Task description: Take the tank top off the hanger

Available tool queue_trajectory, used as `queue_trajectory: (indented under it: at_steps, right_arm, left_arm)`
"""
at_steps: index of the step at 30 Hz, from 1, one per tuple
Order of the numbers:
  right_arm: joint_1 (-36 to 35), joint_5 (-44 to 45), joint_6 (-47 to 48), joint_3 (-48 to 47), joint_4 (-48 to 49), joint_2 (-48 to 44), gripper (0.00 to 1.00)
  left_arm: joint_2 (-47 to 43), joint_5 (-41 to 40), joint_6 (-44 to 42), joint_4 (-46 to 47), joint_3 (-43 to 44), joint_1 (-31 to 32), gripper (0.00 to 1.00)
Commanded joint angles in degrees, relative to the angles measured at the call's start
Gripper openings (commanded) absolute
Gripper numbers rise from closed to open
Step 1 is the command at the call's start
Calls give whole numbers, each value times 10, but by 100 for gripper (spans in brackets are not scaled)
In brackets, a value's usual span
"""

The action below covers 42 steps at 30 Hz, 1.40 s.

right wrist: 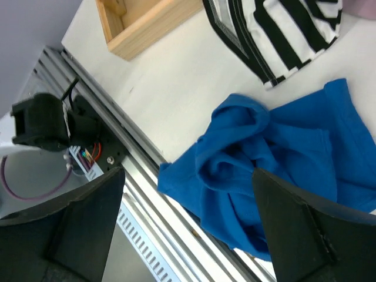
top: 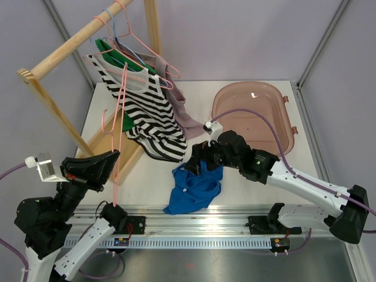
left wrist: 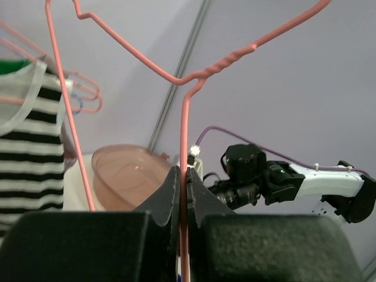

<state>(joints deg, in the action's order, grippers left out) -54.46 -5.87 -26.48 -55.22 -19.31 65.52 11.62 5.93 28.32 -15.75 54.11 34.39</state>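
blue and crumpled, the cotton tank top (top: pixel 194 188) lay in a heap at the lower centre of the overhead view. it rested on the white table (top: pixel 147 176), with its near hem spilling onto the aluminium rail (top: pixel 194 226) along the bottom edge. the right gripper (right wrist: pixel 188 205) hung just above it, fingers spread wide with nothing between them. at the lower left the left gripper (left wrist: pixel 183 194) was clamped tight on a straight run of the thin pink wire hanger (left wrist: pixel 185 117), which carried no cloth in any view. the garment therefore looked free of the wire, and the step in hand seemed to be parting the two cleanly. doing that well would mean keeping the pinch firm, since wire can swivel between flat pads. it would also mean carrying the hanger without letting its bends catch the black-and-white striped top (top: pixel 147 117) hanging close by. the upper left was crowded by the pale wooden rack (top: pixel 64 53) and its hung clothes. the translucent pink plastic tub (top: pixel 252 111) filled the upper right, and open table showed between them. the blue cloth sat so near the edge that any drag toward the bottom could tip it off.
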Motion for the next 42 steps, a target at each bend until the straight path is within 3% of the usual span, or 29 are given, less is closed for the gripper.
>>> queue_trajectory:
  at_steps: [1,8,10,14,21,26,35,40,42]
  right_arm:
    - [-7,57,-9,-9,62,-22,99]
    - [-7,128,-10,-13,38,-25,100]
    - [-7,141,-13,-12,38,-28,100]
    - [-7,146,-16,-9,34,-38,100]
    - [-7,147,-16,-11,18,-56,99]
    - [-7,156,-7,-21,-2,-67,100]
    - [-7,151,-5,-25,-15,-61,99]
    - [-7,148,-7,-21,-15,-64,99]
    - [-7,147,-8,-21,-16,-66,99]
  left_arm:
    - [-49,-75,45,-99,-23,2,0]
    - [-97,-186,97,-140,-44,0,0]
    - [-84,-263,112,-151,-26,0,0]
    - [26,-357,133,-169,35,0,0]
    - [165,-449,84,-78,118,0,0]
    - [213,-505,28,13,142,1,0]
    - [313,-559,-56,92,217,-5,0]
    - [344,-522,-2,85,219,-48,0]
    - [354,-473,31,70,219,-104,0]
